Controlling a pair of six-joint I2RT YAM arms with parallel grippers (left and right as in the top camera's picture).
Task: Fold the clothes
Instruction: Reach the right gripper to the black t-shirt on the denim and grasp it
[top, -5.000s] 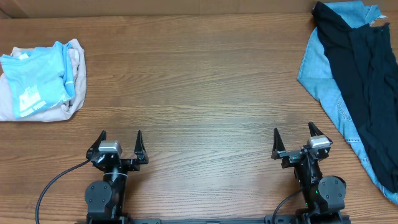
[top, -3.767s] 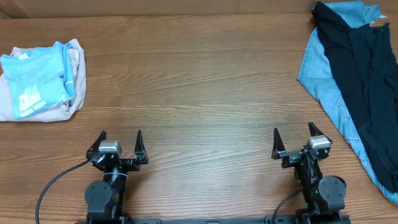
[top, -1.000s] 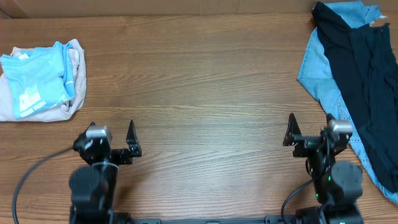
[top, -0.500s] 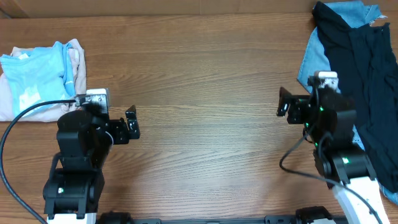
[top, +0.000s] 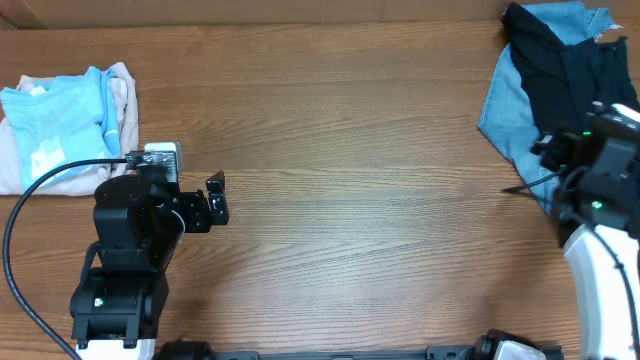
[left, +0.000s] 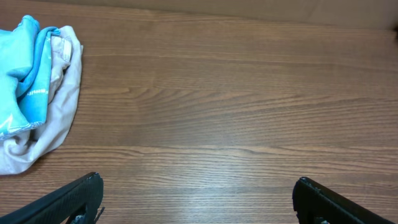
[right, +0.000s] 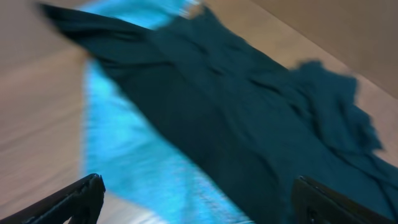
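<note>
The black T-shirt (top: 585, 90) lies crumpled at the far right of the table, on top of a blue denim garment (top: 508, 115). My right gripper (top: 558, 160) hangs over the left edge of this pile. In the right wrist view its fingers (right: 199, 200) are wide open and empty, with the black T-shirt (right: 249, 106) and the denim (right: 134, 155) below them, blurred. My left gripper (top: 213, 200) is at the left of the table, open and empty over bare wood (left: 199, 200).
A light-blue tee (top: 60, 120) lies on a beige garment (top: 118, 150) at the far left, and both show in the left wrist view (left: 25, 87). The wooden table (top: 340, 150) lies between the two piles. A cardboard wall runs along the back edge.
Both arms have risen from their rest pose at the front edge. The right arm has swung right and back over the clothes pile. The left arm has moved forward, then held.
</note>
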